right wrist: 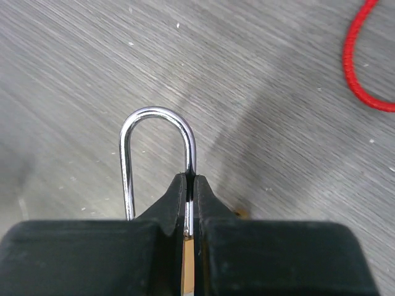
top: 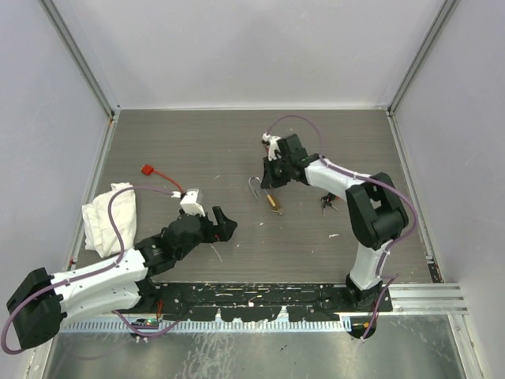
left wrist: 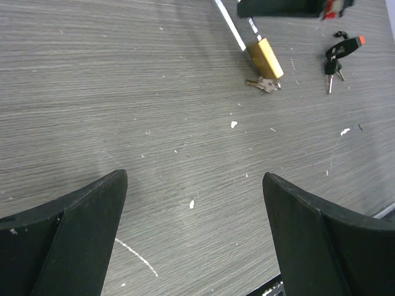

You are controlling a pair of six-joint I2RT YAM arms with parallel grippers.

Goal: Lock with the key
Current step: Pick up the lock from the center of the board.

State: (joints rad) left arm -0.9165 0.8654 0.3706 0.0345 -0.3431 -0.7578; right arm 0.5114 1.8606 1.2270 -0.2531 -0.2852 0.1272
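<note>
Grey tabletop (top: 197,142): right gripper (right wrist: 190,185) pinches the padlock (left wrist: 266,57) by its shackle (right wrist: 157,117), left gripper (left wrist: 192,179) spread; the thin shackle could slip, spinning the padlock.

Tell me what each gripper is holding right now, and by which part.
The right gripper is shut on the padlock, pinching one leg of its silver shackle. The left gripper is open and holds nothing.

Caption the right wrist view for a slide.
Right gripper shut on one leg of the padlock's silver shackle, red cord beyond.
</note>
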